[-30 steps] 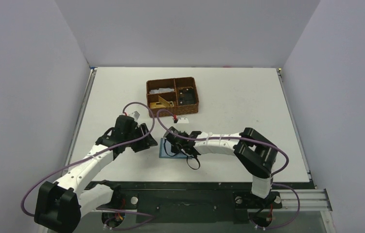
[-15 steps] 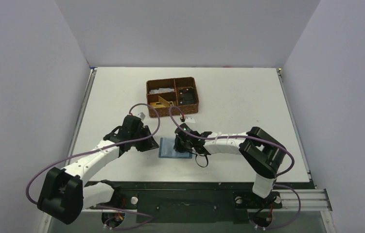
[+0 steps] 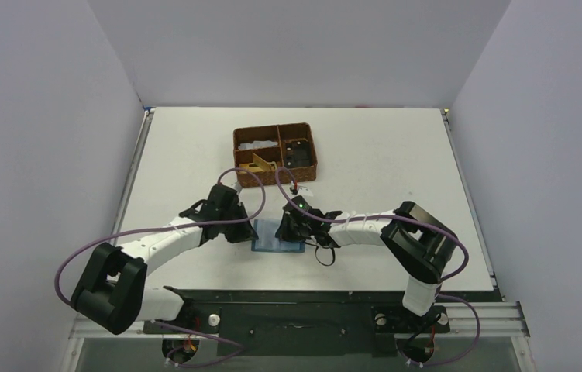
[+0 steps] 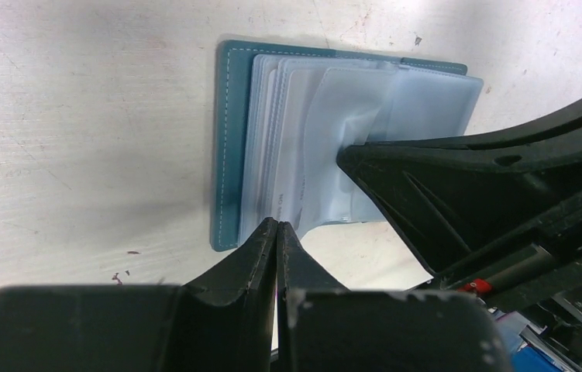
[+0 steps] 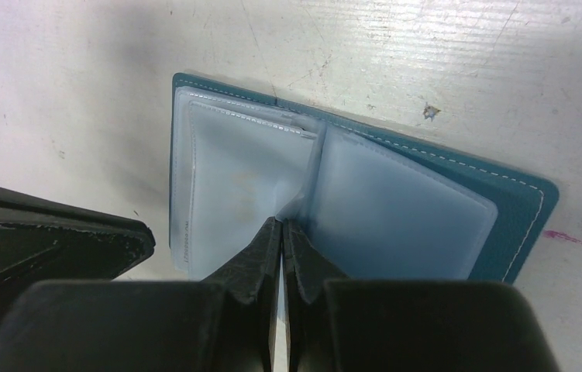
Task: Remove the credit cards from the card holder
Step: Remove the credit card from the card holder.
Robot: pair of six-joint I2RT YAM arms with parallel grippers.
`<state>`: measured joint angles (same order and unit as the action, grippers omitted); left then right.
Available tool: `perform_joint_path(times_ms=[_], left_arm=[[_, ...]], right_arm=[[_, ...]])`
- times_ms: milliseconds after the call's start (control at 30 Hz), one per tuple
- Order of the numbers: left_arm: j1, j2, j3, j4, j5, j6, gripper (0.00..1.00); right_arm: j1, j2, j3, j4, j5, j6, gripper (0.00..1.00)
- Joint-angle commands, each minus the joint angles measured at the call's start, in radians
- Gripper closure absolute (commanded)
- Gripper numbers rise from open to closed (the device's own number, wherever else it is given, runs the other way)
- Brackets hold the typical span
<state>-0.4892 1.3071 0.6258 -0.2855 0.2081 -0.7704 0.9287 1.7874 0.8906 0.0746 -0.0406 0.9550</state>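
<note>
To steady the open card holder (image 5: 521, 208), the right fingers (image 5: 259, 249) pinch its clear sleeve (image 5: 233, 167); the left fingers (image 4: 255, 249) sit closed at its edge.

The card holder (image 3: 270, 242) is lying open and flat on the table (image 3: 388, 155), a little way in front of the brown basket (image 3: 275, 153), on its near side. Its teal cover is facing down, with pale stitching running along the border. Clear blue-grey sleeves are facing up, stacked over both panels. One sleeve beside the middle fold is standing up from the others, creased. The credit cards (image 4: 284, 167) are sitting inside the sleeves, showing only as pale shapes; their colour I cannot tell.
</note>
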Motion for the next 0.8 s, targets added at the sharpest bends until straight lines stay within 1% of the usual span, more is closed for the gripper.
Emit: perform_joint_path(times_ms=[0,567,767], left_arm=[[-0.005,0.029,0.045,0.072,-0.012,0.003,1.0],[-0.033,0.123,0.06,0.128,-0.001,-0.009,1.0],[-0.059,0.139,0.077,0.13,0.003,-0.016,1.0]], right_arm=[[-0.003,0.012,-0.031,-0.033,-0.007,-0.006,1.0],[-0.007,0.01,-0.033,-0.031,-0.004,-0.01,1.0],[-0.007,0.001,-0.027,-0.036,-0.002,-0.015,1.0]])
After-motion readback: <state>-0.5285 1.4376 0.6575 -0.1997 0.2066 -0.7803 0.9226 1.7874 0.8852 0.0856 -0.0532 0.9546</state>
